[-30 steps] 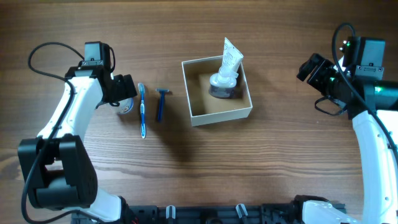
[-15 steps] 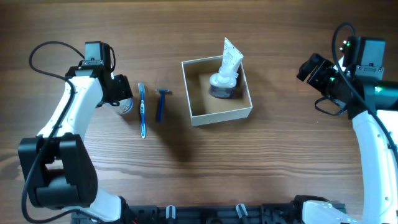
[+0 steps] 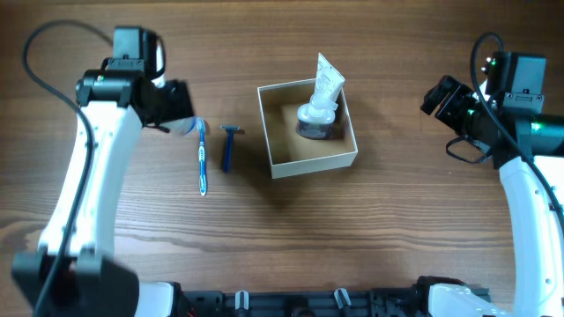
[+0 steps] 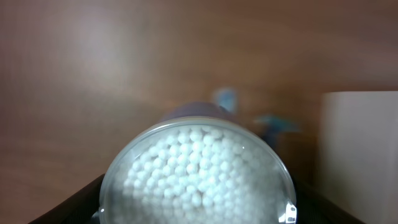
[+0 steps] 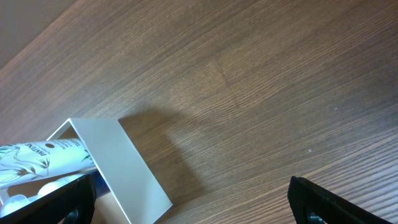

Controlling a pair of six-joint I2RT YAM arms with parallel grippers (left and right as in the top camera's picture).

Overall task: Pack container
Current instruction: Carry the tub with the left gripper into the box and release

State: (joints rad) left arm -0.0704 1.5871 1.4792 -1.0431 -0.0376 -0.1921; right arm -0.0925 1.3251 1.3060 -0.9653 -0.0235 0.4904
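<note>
The left tool (image 3: 179, 113) is clamped on a clear round swab jar (image 4: 198, 168). The left wrist view looks straight down on the packed white cotton tips, with a dark finger at each lower corner pressing its sides. Gripping it across the round wall keeps the jar upright, and it appears to be off the bench (image 3: 397, 229), which suits carrying it over a wall and setting it down flat.

The container (image 3: 310, 161) sits near the middle of the bench, well apart from the left tool and to its right. In the left wrist view, its white wall shows only at the right edge. A toothbrush (image 3: 202, 157) and a razor (image 3: 228, 146) lie side by side on the bench between tool and container, both unpacked.

Inside the container, a white tube (image 3: 323, 88) and a round dark tub sit together toward the far right, so the near and left parts of the tan floor are free. That is probably the best spot for the jar.

The right tool (image 5: 189, 190) is spread wide and holds nothing. It hangs beyond the container's right side, out of the way.
</note>
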